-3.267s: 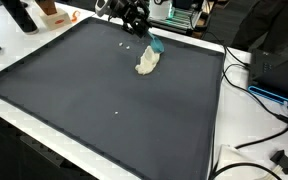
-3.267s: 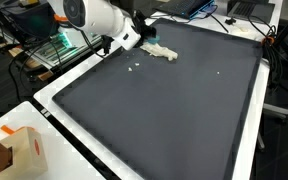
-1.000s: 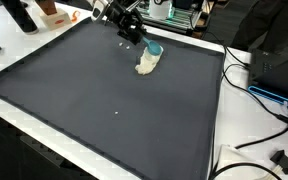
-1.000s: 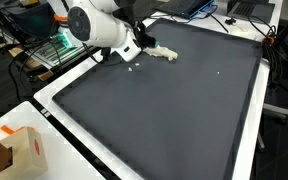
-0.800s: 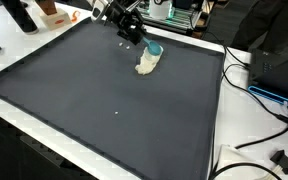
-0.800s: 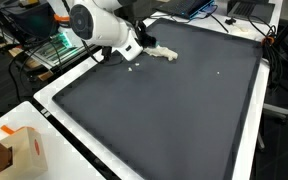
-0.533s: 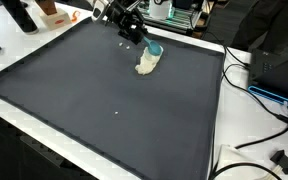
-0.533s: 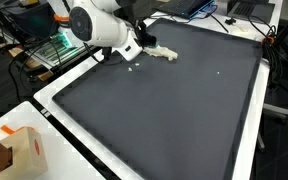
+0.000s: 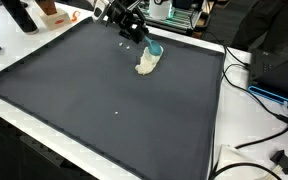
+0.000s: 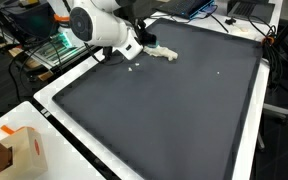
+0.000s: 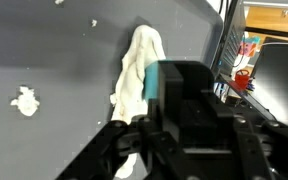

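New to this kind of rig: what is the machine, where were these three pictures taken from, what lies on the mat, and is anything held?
A white robot arm ends in a black gripper. Two pictures come from cameras standing apart from the robot; the third from a camera on its wrist. A dark mat covers the table. On it lie a crumpled cream cloth and white scraps. The gripper hovers beside the cloth, seemingly holding a small teal thing between its jaws.
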{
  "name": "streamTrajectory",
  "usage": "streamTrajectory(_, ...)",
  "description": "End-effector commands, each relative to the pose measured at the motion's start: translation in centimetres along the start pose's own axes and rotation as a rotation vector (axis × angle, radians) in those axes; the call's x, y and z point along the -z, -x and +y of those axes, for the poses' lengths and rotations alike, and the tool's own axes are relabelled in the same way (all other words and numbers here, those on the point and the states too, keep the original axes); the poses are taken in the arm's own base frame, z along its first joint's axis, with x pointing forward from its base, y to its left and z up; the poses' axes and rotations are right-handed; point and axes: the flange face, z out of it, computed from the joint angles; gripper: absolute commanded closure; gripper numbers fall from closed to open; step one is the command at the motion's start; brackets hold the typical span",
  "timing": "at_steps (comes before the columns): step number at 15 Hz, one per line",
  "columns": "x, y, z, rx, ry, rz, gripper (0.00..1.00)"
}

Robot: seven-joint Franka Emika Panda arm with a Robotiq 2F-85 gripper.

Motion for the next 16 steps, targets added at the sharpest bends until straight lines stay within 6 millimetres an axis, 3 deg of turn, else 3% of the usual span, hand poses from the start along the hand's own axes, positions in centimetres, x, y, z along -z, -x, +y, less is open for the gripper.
streamTrajectory(1, -0.3, 0.6, -0.4, 0.075, 0.028, -0.036, 0.75)
streamTrajectory(7, 0.1, -0.1, -2.9, 0.161, 0.044, -0.032, 0.75)
streamTrajectory(16, 1.7, -1.5, -8.4, 0.044, 0.113, 0.011, 0.75)
